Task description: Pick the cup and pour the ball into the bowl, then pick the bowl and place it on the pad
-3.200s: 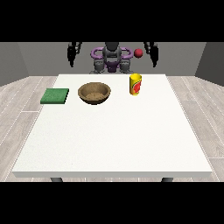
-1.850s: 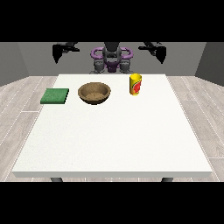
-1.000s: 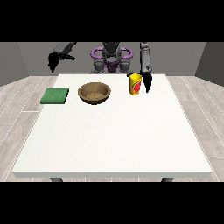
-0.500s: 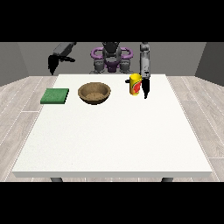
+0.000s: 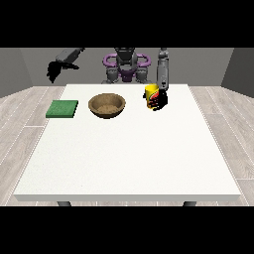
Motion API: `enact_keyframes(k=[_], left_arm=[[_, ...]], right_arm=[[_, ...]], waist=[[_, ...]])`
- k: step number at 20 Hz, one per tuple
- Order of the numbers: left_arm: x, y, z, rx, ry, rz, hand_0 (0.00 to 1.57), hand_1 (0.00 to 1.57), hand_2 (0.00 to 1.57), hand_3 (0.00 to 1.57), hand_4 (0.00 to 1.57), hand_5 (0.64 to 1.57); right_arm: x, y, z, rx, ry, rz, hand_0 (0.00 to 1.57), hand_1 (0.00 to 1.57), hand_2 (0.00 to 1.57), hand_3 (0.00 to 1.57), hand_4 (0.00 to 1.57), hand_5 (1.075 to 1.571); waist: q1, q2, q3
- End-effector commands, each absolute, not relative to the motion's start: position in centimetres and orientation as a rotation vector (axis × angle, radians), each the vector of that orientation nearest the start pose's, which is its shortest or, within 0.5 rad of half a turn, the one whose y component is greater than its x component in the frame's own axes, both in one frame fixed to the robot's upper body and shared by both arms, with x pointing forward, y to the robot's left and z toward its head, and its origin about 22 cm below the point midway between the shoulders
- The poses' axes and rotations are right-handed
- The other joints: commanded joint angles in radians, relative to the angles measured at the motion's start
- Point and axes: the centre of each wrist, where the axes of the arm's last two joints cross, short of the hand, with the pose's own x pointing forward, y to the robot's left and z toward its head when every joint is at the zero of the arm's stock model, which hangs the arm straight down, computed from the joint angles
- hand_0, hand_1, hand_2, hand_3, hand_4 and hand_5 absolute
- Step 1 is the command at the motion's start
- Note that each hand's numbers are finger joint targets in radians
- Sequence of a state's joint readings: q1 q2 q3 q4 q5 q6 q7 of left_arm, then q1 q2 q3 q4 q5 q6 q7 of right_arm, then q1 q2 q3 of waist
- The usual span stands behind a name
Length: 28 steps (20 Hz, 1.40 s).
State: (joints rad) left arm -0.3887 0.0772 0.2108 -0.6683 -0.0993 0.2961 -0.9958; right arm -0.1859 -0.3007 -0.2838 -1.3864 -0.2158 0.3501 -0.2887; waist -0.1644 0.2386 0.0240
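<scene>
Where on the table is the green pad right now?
In the front view, the green pad lies flat near the table's far left corner, just left of the wooden bowl and apart from it.

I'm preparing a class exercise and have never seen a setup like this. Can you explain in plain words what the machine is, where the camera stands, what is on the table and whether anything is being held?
The machine is a humanoid robot behind a white table. The camera stands across the table, facing it. On the table lie a green pad, a brown bowl and a yellow cup. The hand at the view's right is down against the cup; whether it grips it, I cannot tell. The hand at the view's left hangs in the air, holding nothing.
</scene>
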Motion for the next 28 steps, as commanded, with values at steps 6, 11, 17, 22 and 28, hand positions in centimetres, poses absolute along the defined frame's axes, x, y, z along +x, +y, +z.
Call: enact_keyframes(k=[6, 11, 17, 22, 28], left_arm=[[31.6, 26.0, -8.8, 0.533, -1.807, -0.324, 1.34, 1.34, 1.57, 1.57, 1.53, 1.304], [34.4, 33.5, -3.0, 0.812, -1.693, -0.561, 1.44, 1.44, 1.57, 1.57, 1.57, 1.303], [39.0, 27.0, 1.6, 0.908, -1.644, -0.682, 1.49, 1.49, 1.57, 1.57, 1.57, 1.274], [40.0, 22.4, 2.7, 0.972, -1.639, -0.74, 1.49, 1.49, 1.57, 1.57, 1.53, 1.287], [40.9, 20.5, 4.1, 1.114, -1.56, -0.861, 1.5, 1.5, 1.57, 1.57, 1.51, 1.244]], right_arm=[[26.7, -37.2, 1.4, 0.007, -1.712, 0.074, 0.0, 0.0, 0.0, 0.0, 0.0, 1.57], [26.5, -38.2, 1.3, 0.003, -1.651, 0.051, 0.0, 0.0, 0.0, 0.0, 0.0, 1.569], [25.1, -40.4, -1.7, 0.008, -1.641, 0.002, 0.0, 0.0, 0.0, 0.0, 0.0, 1.569], [25.8, -39.4, -2.1, 0.019, -1.644, 0.006, 0.0, 0.0, 0.0, 0.0, 0.0, 1.568], [25.7, -39.8, -2.0, 0.039, -1.631, 0.007, 0.0, 0.0, 0.0, 0.0, 0.0, 1.57]], waist=[[0.059, -0.202, -0.0226], [0.076, -0.271, -0.0218], [0.088, -0.259, -0.0221], [0.085, -0.263, -0.023], [0.061, -0.282, -0.023]])
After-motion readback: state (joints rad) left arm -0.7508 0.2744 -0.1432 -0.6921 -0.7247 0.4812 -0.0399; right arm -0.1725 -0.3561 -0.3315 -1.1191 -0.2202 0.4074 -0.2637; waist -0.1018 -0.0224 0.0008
